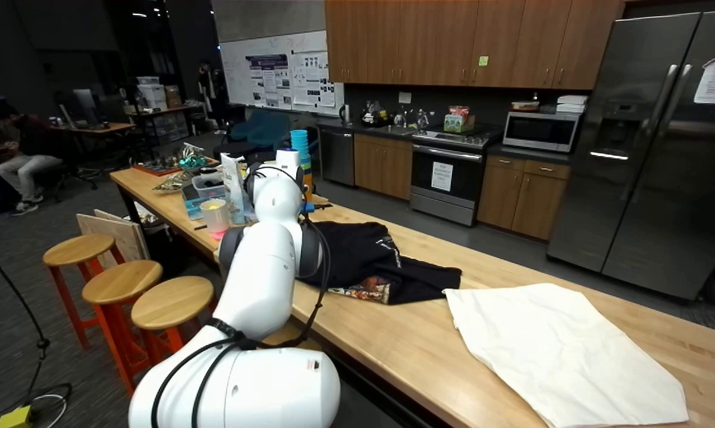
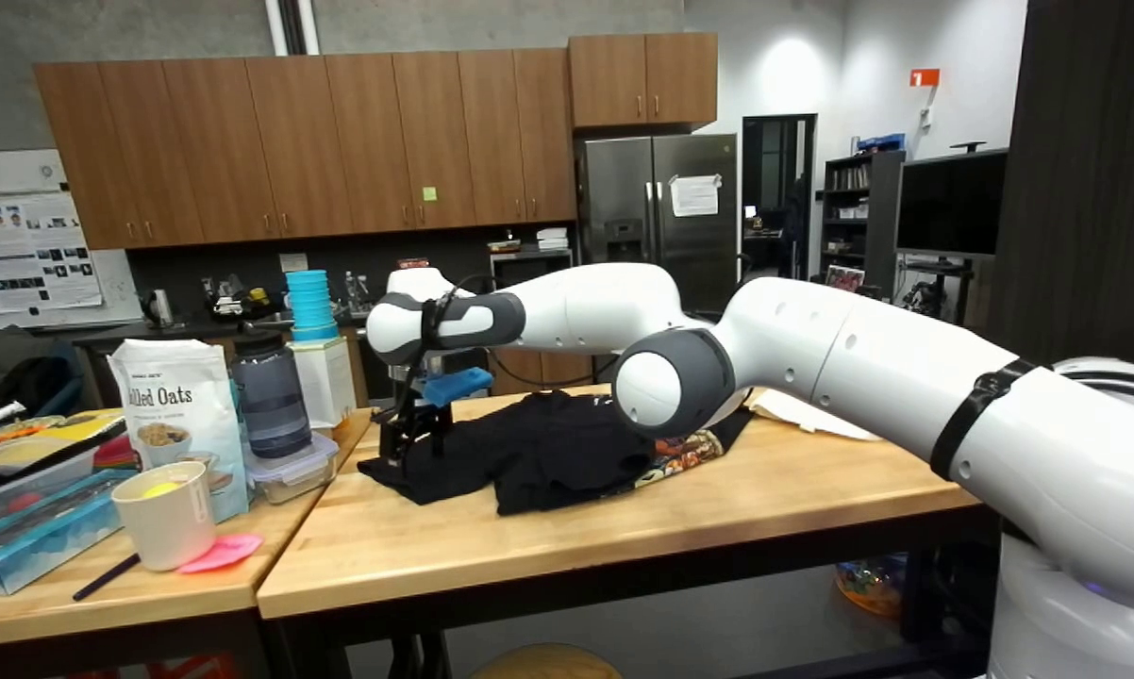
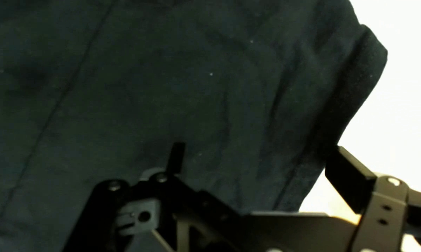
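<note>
Hanging low at the centre left in an exterior view, the gripper (image 2: 416,453) points straight down, and its jaws stand wide apart! Right there below lies the black printed shirt (image 2: 548,453), crumpled across the middle of the frame on the wooden table (image 2: 369,556); whether the tips touch it, I can't tell. Over to the wrist view: dark fabric fills the left and centre, one fingertip (image 3: 176,157) sits over it at lower centre, and its partner, lower right, is right at the cloth's edge against the bright background. The white arm (image 2: 605,306) reaches in from the right edge. And what a crowd at the lower left: rolled oats bag (image 2: 180,405), dark blue water bottle (image 2: 270,401), pale mug (image 2: 161,528) with something yellow inside! In an exterior view, a white cloth (image 1: 565,351) spreads over the lower right, its upper-left corner close by the shirt's end.
</note>
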### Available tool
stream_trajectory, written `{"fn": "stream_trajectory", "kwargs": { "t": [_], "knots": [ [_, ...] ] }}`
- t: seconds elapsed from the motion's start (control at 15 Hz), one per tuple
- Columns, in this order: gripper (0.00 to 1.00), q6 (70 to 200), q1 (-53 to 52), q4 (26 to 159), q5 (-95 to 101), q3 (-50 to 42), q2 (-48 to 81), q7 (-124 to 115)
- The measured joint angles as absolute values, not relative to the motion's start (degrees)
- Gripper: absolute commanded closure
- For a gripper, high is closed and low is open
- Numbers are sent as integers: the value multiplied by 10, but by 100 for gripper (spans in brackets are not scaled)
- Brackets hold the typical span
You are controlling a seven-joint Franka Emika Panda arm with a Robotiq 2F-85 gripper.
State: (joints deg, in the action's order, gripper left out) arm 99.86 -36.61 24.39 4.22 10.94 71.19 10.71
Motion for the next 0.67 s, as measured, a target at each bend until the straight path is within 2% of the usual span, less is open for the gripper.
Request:
{"fn": "stream_trajectory", "kwargs": {
  "t": [0.47,0.53,0.6,0.67],
  "knots": [
    [0,967,-367,214,34,105,735,107],
    [9,967,-367,214,31,104,735,107],
    [27,967,-367,214,31,102,735,107],
    [31,967,-367,214,31,101,735,107]
  ]
}}
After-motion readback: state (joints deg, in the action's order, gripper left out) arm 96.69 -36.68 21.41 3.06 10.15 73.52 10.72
